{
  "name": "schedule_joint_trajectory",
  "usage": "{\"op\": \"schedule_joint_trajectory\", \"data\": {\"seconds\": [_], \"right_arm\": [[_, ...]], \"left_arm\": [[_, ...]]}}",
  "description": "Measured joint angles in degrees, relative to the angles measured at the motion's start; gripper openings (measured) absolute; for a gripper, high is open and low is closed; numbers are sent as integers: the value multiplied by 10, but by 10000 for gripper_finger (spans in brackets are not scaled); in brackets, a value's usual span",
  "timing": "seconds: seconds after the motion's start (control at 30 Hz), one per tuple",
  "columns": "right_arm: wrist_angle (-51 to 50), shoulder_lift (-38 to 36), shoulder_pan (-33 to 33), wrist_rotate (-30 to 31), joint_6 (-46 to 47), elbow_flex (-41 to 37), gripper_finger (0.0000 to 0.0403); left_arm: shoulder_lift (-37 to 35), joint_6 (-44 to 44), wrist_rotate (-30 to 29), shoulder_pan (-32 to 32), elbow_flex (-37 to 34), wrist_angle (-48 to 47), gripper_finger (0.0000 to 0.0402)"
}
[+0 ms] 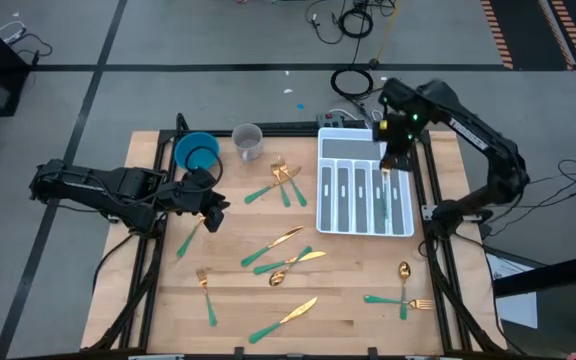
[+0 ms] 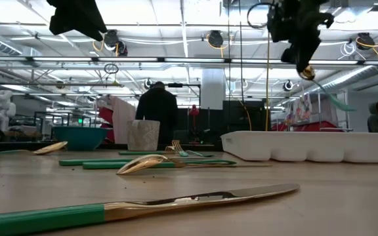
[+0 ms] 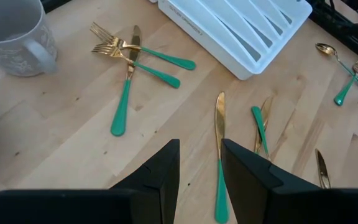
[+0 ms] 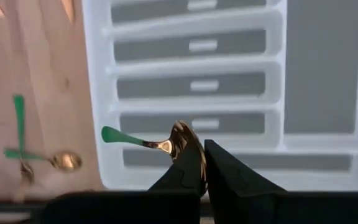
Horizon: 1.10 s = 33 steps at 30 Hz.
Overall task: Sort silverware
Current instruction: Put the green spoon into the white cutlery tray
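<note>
The silverware has gold heads and teal handles. Most pieces lie scattered on the wooden table: forks, knives and a spoon crossed with a fork. My right gripper hangs over the white divided tray, shut on one spoon. My left gripper is raised over the table's left part, open, with nothing between its fingers. A knife lies on the table below the gap between them. My right gripper pinches the spoon at its gold bowl between the two fingertips, coming from above and pointing steeply down. The teal handle juts out sideways from the fingers and slants downward. The spoon hangs clear above the tray's compartments.
A blue bowl and a grey mug stand at the table's far side, left of the tray. A knife lies close to the near edge. People stand in the room beyond the table.
</note>
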Motion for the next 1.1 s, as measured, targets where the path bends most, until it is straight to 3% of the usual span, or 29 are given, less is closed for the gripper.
{"op": "schedule_joint_trajectory", "data": {"seconds": [0.2,0.6,0.97,1.1], "right_arm": [[83,-1,-69,-79,-16,-21,0],[91,-23,-103,-82,-69,-153,0],[255,-23,-109,-78,-65,-312,0],[296,-23,-109,-46,-54,-352,1]], "left_arm": [[0,0,-8,0,0,0,123],[0,0,-44,6,0,0,123],[0,0,-46,13,0,0,123],[0,0,-46,13,0,0,123]]}}
